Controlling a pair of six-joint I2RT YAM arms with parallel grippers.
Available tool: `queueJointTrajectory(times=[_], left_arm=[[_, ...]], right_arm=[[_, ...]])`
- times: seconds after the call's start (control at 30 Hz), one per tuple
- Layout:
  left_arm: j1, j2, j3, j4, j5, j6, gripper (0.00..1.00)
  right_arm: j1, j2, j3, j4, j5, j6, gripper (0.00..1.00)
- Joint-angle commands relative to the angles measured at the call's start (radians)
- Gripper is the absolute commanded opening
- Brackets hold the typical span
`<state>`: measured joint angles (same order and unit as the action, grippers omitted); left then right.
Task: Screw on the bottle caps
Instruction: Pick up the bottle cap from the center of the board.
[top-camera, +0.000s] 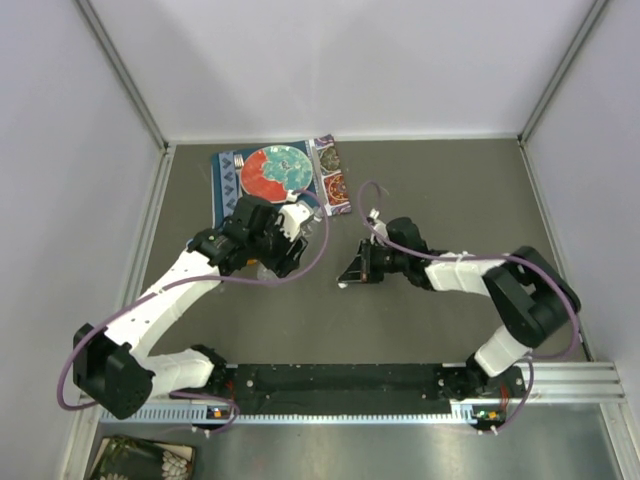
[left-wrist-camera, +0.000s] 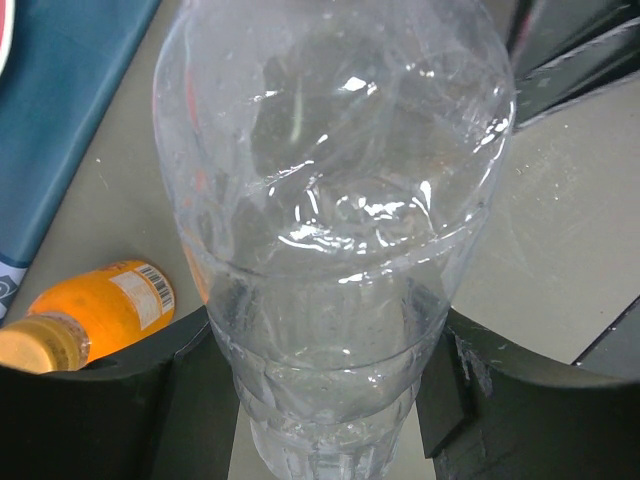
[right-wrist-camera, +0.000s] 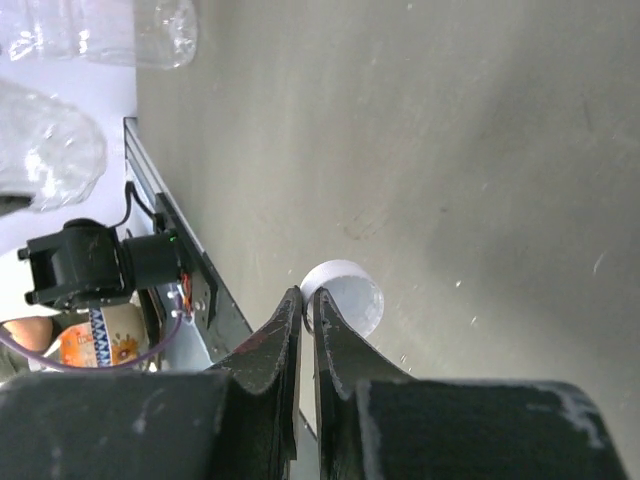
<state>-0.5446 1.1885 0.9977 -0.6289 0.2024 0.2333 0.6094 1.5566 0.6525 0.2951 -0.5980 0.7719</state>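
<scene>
Ok so the biggest thing here is the grey surface (top-camera: 420, 320), with a blue mat (top-camera: 228, 185) at the far edge, left of centre, and a red-and-teal plate (top-camera: 272, 172) sitting on it. The left arm (top-camera: 160, 305) reaches up from the near-left corner to just this side of the mat. The right arm (top-camera: 470, 275) folds in from the right toward the middle. The left fingers (left-wrist-camera: 195, 410) are spread fairly wide and clamped on either side of a clear bottle (left-wrist-camera: 330, 200), which fills pretty much the whole left wrist view, no label on it. An orange bottle (left-wrist-camera: 110, 305) lies on its side on the surface, just beside those fingers and close to the mat's edge. The right fingers (right-wrist-camera: 293, 320) are pressed together, tips down near the surface around the middle. A white cap (right-wrist-camera: 350, 300) sits right at those tips, touching or as good as. Honestly can't tell if they've nipped its rim or it's just lying there.
</scene>
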Motion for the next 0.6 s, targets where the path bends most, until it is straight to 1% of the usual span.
queueJointTrajectory(times=[0.0,0.07,0.1,0.13,0.17,0.23,0.3,0.33,0.37,0.43,0.47,0.53,0.57], left_arm=[[0.003,-0.036,0.004,0.035,0.048,-0.025,0.34],[0.005,-0.043,0.005,0.035,0.052,-0.025,0.34],[0.005,-0.044,0.004,0.035,0.052,-0.025,0.34],[0.005,-0.046,0.002,0.032,0.052,-0.02,0.34],[0.005,-0.047,0.002,0.031,0.052,-0.02,0.34],[0.005,-0.05,-0.001,0.029,0.057,-0.02,0.34],[0.005,-0.053,-0.004,0.029,0.061,-0.019,0.35],[0.005,-0.053,-0.005,0.029,0.063,-0.017,0.34],[0.005,-0.053,-0.007,0.029,0.066,-0.015,0.34],[0.005,-0.055,-0.014,0.032,0.071,-0.009,0.34],[0.005,-0.052,-0.018,0.031,0.069,-0.005,0.34],[0.005,-0.052,-0.022,0.032,0.065,-0.005,0.34],[0.005,-0.049,-0.022,0.032,0.063,-0.003,0.34]], right_arm=[[-0.008,0.159,0.093,0.139,-0.04,0.072,0.0],[-0.01,0.216,0.099,0.221,-0.081,0.154,0.0],[-0.008,0.246,0.092,0.298,-0.103,0.2,0.0],[-0.011,0.31,0.087,0.435,-0.121,0.296,0.0],[-0.013,0.331,0.085,0.482,-0.134,0.329,0.0],[-0.014,0.376,0.062,0.6,-0.126,0.406,0.0],[-0.028,0.404,0.032,0.672,-0.118,0.453,0.0],[-0.033,0.427,0.021,0.752,-0.115,0.507,0.0],[-0.04,0.431,0.006,0.763,-0.111,0.526,0.01],[-0.051,0.427,-0.005,0.745,-0.105,0.523,0.16],[-0.056,0.409,-0.017,0.704,-0.092,0.511,0.21],[-0.062,0.378,-0.022,0.635,-0.076,0.457,0.23],[-0.066,0.352,-0.028,0.568,-0.063,0.442,0.24]])
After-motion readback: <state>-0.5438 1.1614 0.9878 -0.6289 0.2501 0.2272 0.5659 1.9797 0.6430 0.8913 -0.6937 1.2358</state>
